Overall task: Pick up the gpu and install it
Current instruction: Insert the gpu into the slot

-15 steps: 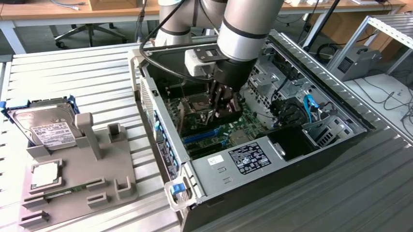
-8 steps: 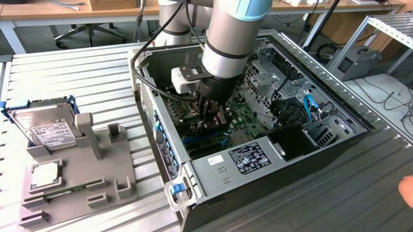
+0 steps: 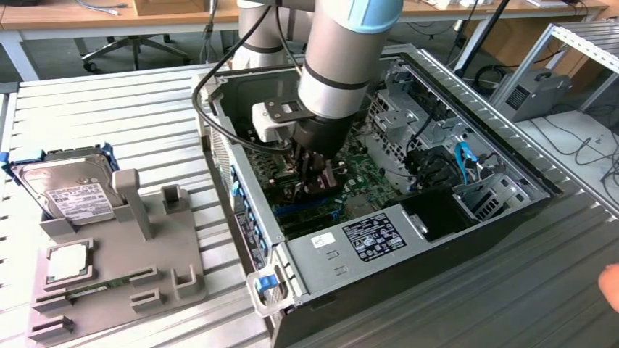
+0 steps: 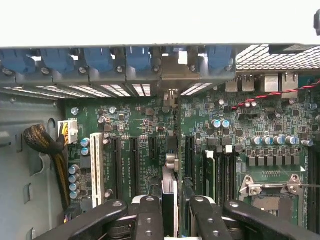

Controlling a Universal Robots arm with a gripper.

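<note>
My gripper (image 3: 317, 165) is down inside the open computer case (image 3: 503, 156), just above the green motherboard (image 3: 363, 177). It is shut on the gpu (image 3: 326, 180), a thin dark card held upright on its edge. In the wrist view the gpu (image 4: 170, 186) runs edge-on between my two black fingers (image 4: 150, 216), with my gripper (image 4: 173, 210) clamped on its sides. The card stands over the row of expansion slots (image 4: 134, 160), and its far end reaches the metal bracket opening (image 4: 171, 96) at the case's rear wall. I cannot tell whether it touches a slot.
A grey fixture (image 3: 116, 268) at the exterior view's left holds a silver hard drive in a blue frame (image 3: 66, 187) and a narrow green memory stick (image 3: 97, 284). Case walls, blue slot clips (image 4: 100, 59), cables (image 3: 454, 163) and the power supply (image 3: 372, 235) crowd the gripper. A hand (image 3: 611, 286) shows at the right edge.
</note>
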